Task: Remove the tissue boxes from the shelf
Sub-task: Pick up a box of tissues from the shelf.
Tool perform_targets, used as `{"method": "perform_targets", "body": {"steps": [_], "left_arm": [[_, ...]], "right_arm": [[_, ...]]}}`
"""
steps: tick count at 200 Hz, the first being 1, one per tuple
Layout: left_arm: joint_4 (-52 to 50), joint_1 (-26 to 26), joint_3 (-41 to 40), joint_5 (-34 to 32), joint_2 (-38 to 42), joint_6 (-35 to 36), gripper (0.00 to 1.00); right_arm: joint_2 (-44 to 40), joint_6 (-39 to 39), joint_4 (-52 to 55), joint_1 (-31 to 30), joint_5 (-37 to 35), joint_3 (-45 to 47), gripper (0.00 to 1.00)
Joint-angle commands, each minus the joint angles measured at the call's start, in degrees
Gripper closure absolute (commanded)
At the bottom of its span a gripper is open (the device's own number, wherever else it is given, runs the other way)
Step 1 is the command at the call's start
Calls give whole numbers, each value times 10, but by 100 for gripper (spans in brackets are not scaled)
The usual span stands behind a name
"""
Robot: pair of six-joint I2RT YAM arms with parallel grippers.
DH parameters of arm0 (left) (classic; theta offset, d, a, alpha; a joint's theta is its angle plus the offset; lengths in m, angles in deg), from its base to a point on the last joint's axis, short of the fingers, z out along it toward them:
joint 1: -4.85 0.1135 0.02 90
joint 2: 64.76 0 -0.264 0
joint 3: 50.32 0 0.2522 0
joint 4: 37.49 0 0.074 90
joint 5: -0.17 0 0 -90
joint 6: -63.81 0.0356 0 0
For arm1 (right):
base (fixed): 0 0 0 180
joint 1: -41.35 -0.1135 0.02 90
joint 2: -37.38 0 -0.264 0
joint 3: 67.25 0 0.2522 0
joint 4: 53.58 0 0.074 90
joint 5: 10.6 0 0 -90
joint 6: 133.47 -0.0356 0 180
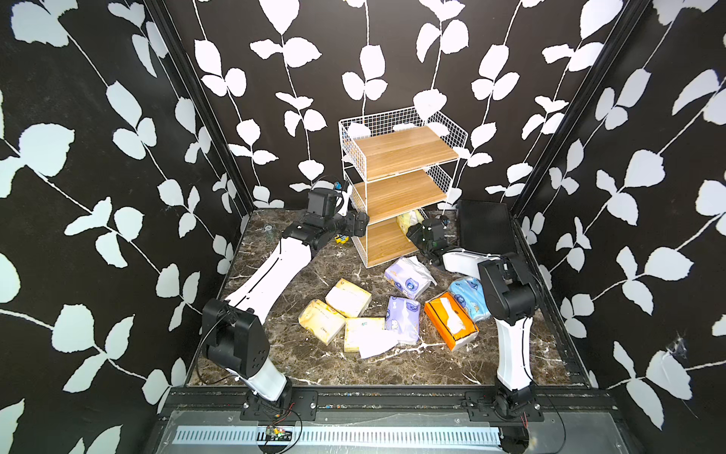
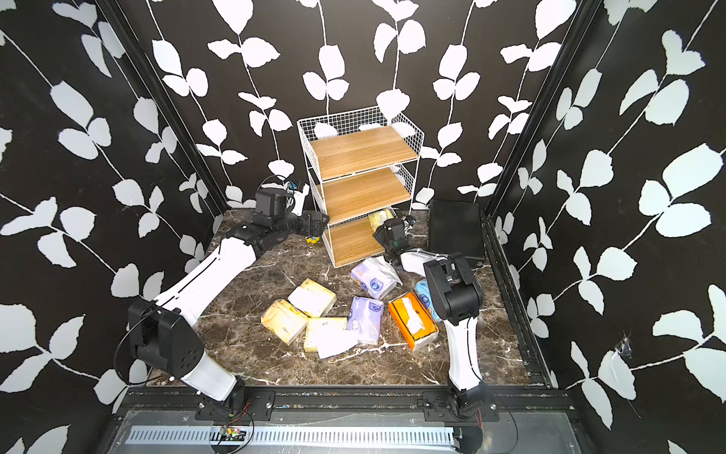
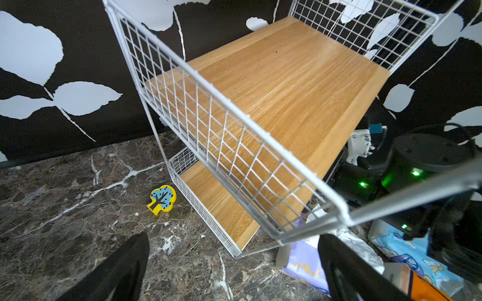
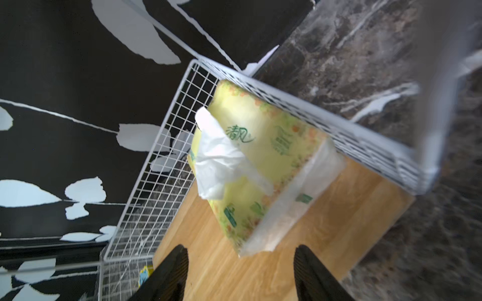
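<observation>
One yellow tissue pack [image 4: 263, 159] lies on the shelf [image 4: 339, 208] just ahead of the spread, empty right pincer [image 4: 241, 251]

The shelf [image 1: 404, 153] is white wire and light wood grain, the table [image 1: 353, 365] dark white-veined marble — the tissue pack [image 4: 273, 146] pale yellow, green-printed

White wire shelf [image 1: 451, 129] with three wooden boards [image 1: 404, 151], pale yellow tissue pack [image 1: 408, 221] on bottom board, right tool [image 1: 414, 232] beside it, seven other tissue boxes [image 1: 451, 320] scattered on marble counter [image 1: 393, 369].
</observation>
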Motion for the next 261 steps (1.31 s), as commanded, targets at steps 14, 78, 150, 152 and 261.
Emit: {"method": "perform_targets", "body": {"steps": [14,78,150,152,261], "left_arm": [[17,2,-10,25,28,-5,1],[28,2,-17,53,37,-20,1],[16,2,-29,38,62,9,1],[17,2,-29,37,63,10,1],[14,3,-29,37,43,17,1]], "right_arm": [[39,-7,12,0,-41,-51,35],[68,-14,11,-4,-73,-62,47],[67,12,32,-22,-88,-65,100],[65,13,32,-22,-89,-62,100],[-86,88,-3,-33,5,181,100]]}}
